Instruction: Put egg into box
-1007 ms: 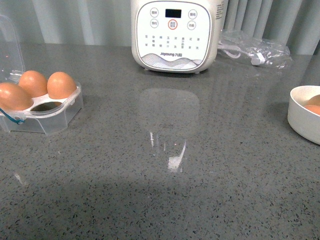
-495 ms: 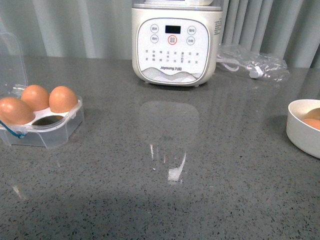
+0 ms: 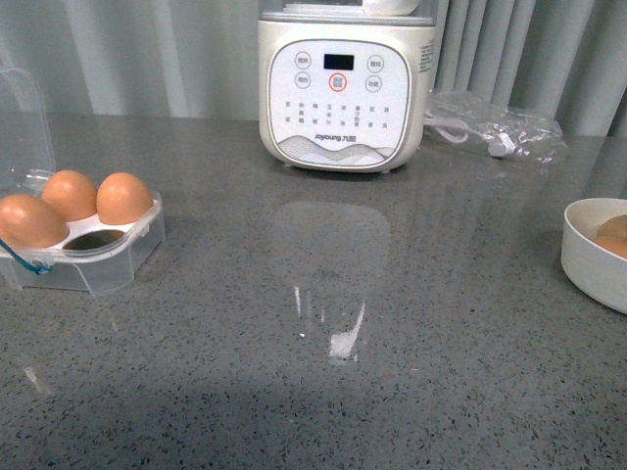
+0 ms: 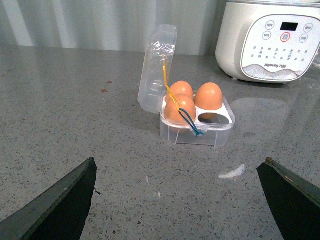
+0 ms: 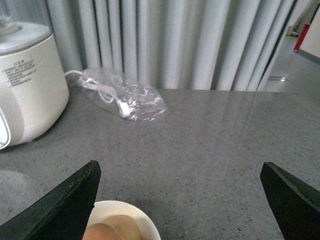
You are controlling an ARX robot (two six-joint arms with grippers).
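The box (image 3: 98, 259) is a clear plastic case at the table's left, its lid (image 3: 24, 108) standing open. It holds three brown eggs (image 3: 124, 198), and its near right cell (image 3: 93, 238) is empty. Two more eggs lie in a white bowl (image 3: 588, 259) at the right edge. Neither arm shows in the front view. In the left wrist view my left gripper (image 4: 180, 200) is open and empty, well short of the box (image 4: 195, 134). In the right wrist view my right gripper (image 5: 180, 200) is open and empty, with the bowl (image 5: 142, 222) and its eggs (image 5: 107, 231) by one finger.
A white electric cooker (image 3: 343, 88) stands at the back centre. A clear bag with a white cable (image 3: 500, 127) lies to its right. Grey curtains hang behind the grey speckled table (image 3: 323, 392).
The front view has shifted a little, so the cooker, box and bowl sit slightly lower in the picture. No object has moved on the table.
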